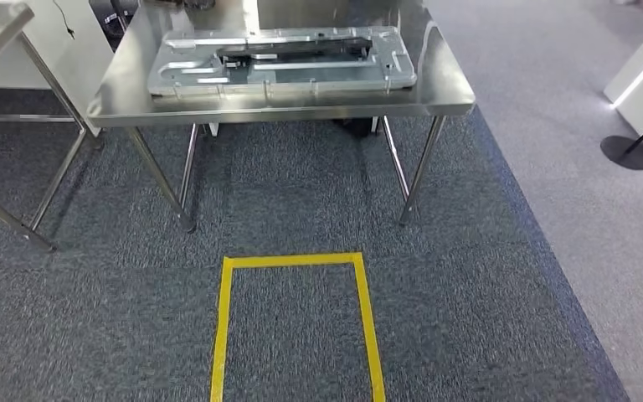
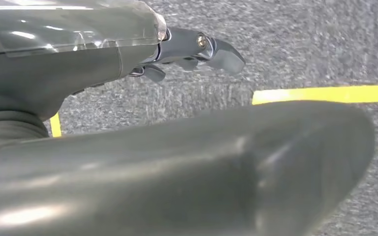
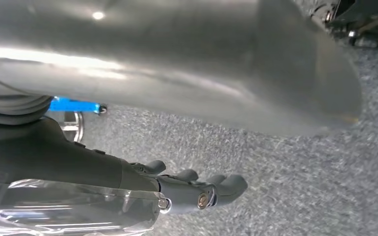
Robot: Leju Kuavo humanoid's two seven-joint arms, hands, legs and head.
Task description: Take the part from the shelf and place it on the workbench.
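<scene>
The stamped sheet-metal part (image 1: pixel 280 60) lies flat on the stainless steel workbench (image 1: pixel 134 88), a black piece resting along its top. Both hands hang over grey carpet (image 1: pixel 301 193) (yellow floor tape (image 1: pixel 293 260) nearby): the left hand (image 2: pixel 197 51) and right hand (image 3: pixel 197 189) hold nothing, fingers loosely extended.

Workbench (image 1: pixel 285 105): brushed steel, bright, reflective top; legs polished tube. Part (image 1: pixel 280 60): pressed sheet metal, silvery, duller than bench, dark matt strip along middle. Second table (image 1: pixel 0 33), off to left: same shiny steel. Carpet (image 1: pixel 469 276): blue-grey cloth pile, rough, matt. Floor tape (image 1: pixel 293 260): yellow, smooth, slight sheen. Left hand (image 2: pixel 197 51): grey, smooth, semi-gloss, clear glossy cover behind. Right hand (image 3: pixel 202 189): same grey, glossy clear cover.
</scene>
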